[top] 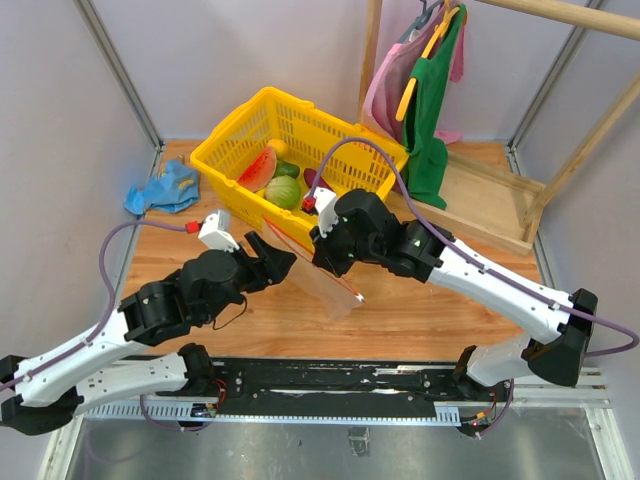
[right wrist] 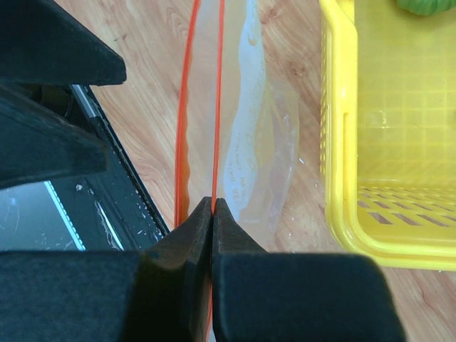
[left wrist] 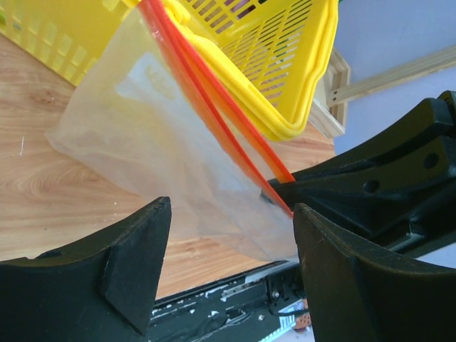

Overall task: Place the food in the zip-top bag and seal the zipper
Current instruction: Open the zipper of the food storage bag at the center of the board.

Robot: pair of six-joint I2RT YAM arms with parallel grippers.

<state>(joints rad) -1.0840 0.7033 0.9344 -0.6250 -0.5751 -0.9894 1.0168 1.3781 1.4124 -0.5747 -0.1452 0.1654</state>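
The clear zip-top bag (top: 328, 278) hangs above the table between my two grippers, mouth partly open. My right gripper (right wrist: 212, 203) is shut on one side of its red-orange zipper (right wrist: 217, 107); the other strip (right wrist: 181, 114) bows away. My left gripper (left wrist: 229, 214) is open, its jaws up near the zipper, beside the bag without touching it. The food lies in the yellow basket (top: 235, 140): a watermelon wedge (top: 258, 168), a striped green melon (top: 284, 192), a purple piece (top: 312, 180), a yellow fruit (top: 277, 147) and a small green piece (top: 289, 170).
A blue cloth (top: 162, 188) lies at the back left. Clothes (top: 430, 110) hang on a wooden rack (top: 495, 205) at the back right. The basket's rim (right wrist: 335, 142) is close beside the bag. A black rail (top: 340, 380) runs along the near edge.
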